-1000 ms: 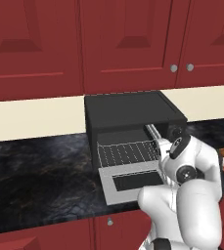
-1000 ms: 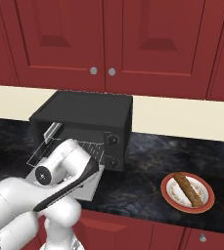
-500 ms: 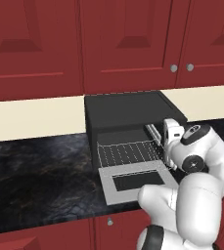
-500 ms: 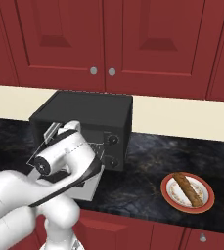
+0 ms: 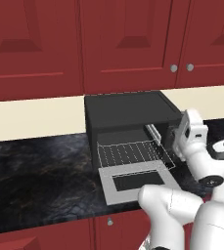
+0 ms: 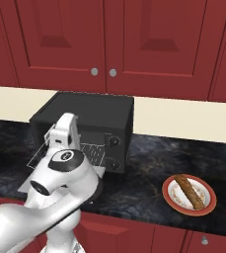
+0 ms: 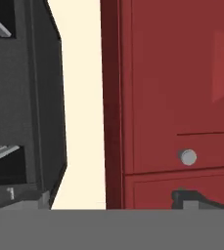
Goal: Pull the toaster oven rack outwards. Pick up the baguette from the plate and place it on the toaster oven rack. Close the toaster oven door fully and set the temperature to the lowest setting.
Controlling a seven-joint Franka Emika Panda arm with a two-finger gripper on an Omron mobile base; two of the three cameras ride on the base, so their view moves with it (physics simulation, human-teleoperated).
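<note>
Baguette (image 6: pixel 190 191): lies on the plate (image 6: pixel 172 199), on the counter (image 6: pixel 144 185) well to the right of the oven.
Door (image 5: pixel 135 181): folded down flat.
Rack (image 5: pixel 133 153): drawn out over the door.
Gripper (image 5: pixel 192 128): jaws spread wide, holding nothing, raised beside the toaster oven (image 5: pixel 125 111).
Advice: swing right over the plate, turn the jaws across the bread, descend straight, pinch its middle.

Behind my work: dark red upper cabinets (image 5: pixel 123 44) w/ round silver knobs (image 6: pixel 94 71), cream backsplash (image 5: pixel 30 117), black marbled counter (image 5: pixel 40 180), red lower cabinet doors (image 6: pixel 114 232) below.
</note>
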